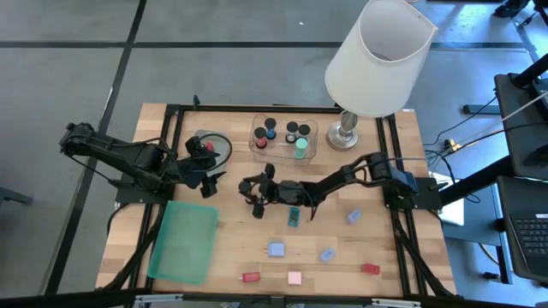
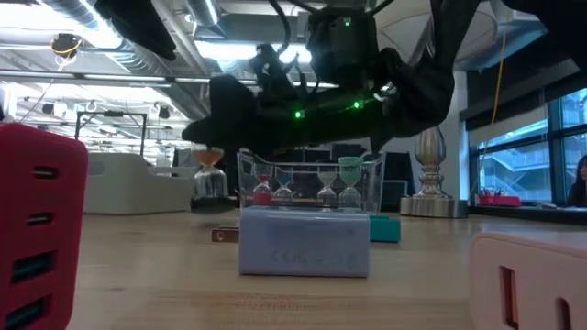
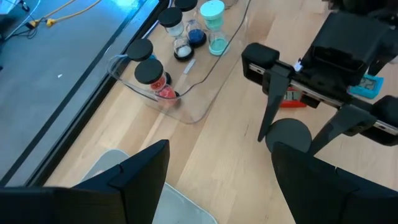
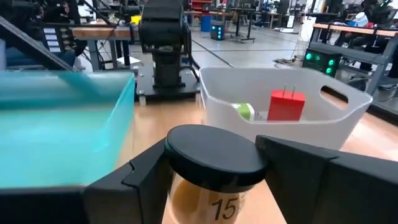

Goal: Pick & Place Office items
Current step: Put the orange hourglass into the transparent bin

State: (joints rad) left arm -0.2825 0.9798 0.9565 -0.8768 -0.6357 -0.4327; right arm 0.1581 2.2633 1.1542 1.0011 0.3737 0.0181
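**Orange-sand timer in a shallow grip, crowded middle of the table**

Wood table [image 1: 128, 257] is pretty packed, so here's what I'd worry about, big stuff first.

The left arm sits close in on its side of the table, and the left gripper [image 3: 221, 171] points right at the right one. Any drift toward the middle and the two could bump.

The green bin stands at the front left, just beside the route. A low carry could clip its edge.

The white bin [image 4: 348, 118] looks like the likely drop spot. That's my guess, since a red plug [image 4: 286, 104] already lies in it. Its wall stands fairly tall, so a carry that's too low would knock the timer against the rim.

The clear tray [image 1: 310, 150] with the other timers is near, at the back. A wide swing could nudge it.

Smallest risk: the timer [image 4: 214, 155] itself. It has a smooth round body and a black cap, so it could twist or slip out if the arm jerks.

Now the fingers. The right gripper [image 1: 257, 195] hangs over the table's centre, partly closed. Its fingers [image 4: 124, 186] press on either side of the timer's cap. The left one's fingers are spread wide, with nothing between them and touching nothing.

The loose blocks, like the blue block [image 1: 276, 249], lie along the front, well apart from both grippers.
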